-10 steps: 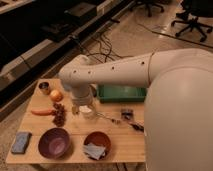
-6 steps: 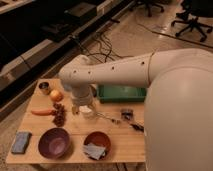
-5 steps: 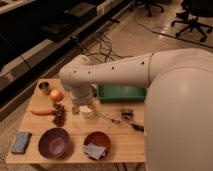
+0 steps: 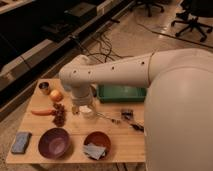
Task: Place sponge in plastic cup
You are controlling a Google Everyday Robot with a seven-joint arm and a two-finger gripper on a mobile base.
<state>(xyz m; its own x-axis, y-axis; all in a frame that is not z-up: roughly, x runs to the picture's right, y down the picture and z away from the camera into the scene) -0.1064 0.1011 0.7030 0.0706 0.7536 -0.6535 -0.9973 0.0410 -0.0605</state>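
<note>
The sponge (image 4: 21, 141), a flat blue-grey pad, lies at the front left corner of the wooden table (image 4: 122, 140). The plastic cup (image 4: 88, 111), small and pale, stands near the table's middle. My white arm reaches in from the right, bends at the elbow and drops to the gripper (image 4: 80, 106), which hangs just left of the cup and far from the sponge. It looks open, with nothing in it. Its fingers are mostly hidden by the wrist.
A purple bowl (image 4: 54, 142) and a brown bowl (image 4: 97, 142) holding a pale folded cloth (image 4: 94, 151) stand at the front. An orange (image 4: 56, 95), a small tin (image 4: 44, 88), a carrot (image 4: 42, 112) and grapes (image 4: 60, 116) lie left. A green tray (image 4: 121, 92) is behind.
</note>
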